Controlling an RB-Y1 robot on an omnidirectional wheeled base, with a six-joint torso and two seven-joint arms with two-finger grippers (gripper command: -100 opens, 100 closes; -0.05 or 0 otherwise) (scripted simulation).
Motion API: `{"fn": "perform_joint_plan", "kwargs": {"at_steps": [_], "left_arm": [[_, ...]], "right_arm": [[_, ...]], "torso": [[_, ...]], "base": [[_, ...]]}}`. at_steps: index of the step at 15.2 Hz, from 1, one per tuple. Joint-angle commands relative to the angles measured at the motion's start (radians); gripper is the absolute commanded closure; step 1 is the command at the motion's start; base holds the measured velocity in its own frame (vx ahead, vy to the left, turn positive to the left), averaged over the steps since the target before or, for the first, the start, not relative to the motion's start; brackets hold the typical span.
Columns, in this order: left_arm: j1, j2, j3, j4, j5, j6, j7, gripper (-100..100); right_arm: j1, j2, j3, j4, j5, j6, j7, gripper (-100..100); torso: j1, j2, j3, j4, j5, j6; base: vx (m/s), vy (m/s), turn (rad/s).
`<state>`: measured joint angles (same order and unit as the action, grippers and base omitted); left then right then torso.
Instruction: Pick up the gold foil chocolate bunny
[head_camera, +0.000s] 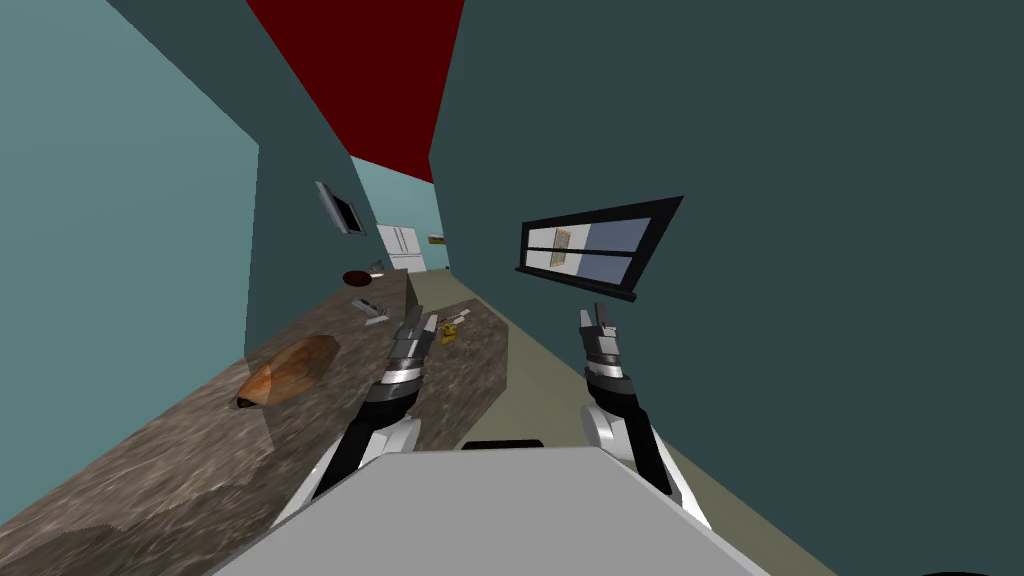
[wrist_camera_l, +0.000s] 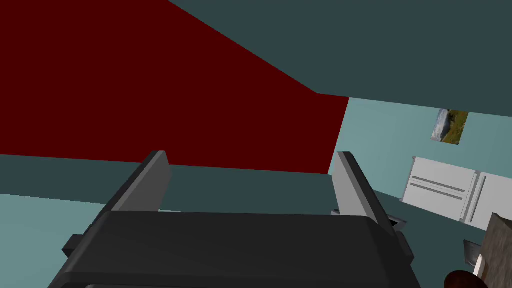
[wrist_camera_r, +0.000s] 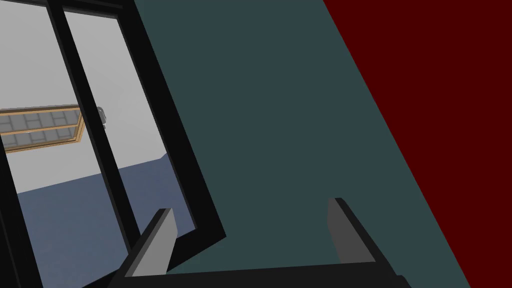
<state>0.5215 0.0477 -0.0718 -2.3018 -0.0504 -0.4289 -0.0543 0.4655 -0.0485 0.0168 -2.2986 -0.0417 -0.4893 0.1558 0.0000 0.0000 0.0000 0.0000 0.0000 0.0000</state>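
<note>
Both sets of jaws spread, empty; small gold foil bunny (head_camera: 450, 331) sits on mottled brown tabletop (head_camera: 180, 460), just beside left jaws. Prob. light, brittle, slippy: pinch body sides gently.

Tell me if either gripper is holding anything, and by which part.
Nothing is held. The left gripper and the right gripper both stand open and empty; the gold bunny sits on the counter.
</note>
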Motion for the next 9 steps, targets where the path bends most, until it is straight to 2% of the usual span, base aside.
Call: {"fn": "perform_joint_plan", "kwargs": {"at_steps": [1, 5, 9], "left_arm": [[-0.003, 0.039, 0.003, 0.010, -0.005, 0.003, -0.005, -100], [-0.013, 0.098, 0.013, 0.046, -0.021, 0.012, -0.022, -100], [-0.029, 0.147, 0.028, 0.103, -0.047, 0.026, -0.050, -100]], "right_arm": [[0.000, 0.000, 0.000, 0.000, 0.000, 0.000, 0.000, 0], [0.000, 0.000, 0.000, 0.000, 0.000, 0.000, 0.000, 0], [0.000, 0.000, 0.000, 0.000, 0.000, 0.000, 0.000, 0]], "torso": [[0.000, 0.000, 0.000, 0.000, 0.000, 0.000], [0.001, -0.001, -0.001, 0.000, 0.000, 0.000], [0.001, -0.003, -0.002, -0.001, 0.000, 0.000]], "base": [[0.005, 0.000, -0.004], [0.018, 0.003, -0.005], [0.036, 0.003, -0.007]]}}
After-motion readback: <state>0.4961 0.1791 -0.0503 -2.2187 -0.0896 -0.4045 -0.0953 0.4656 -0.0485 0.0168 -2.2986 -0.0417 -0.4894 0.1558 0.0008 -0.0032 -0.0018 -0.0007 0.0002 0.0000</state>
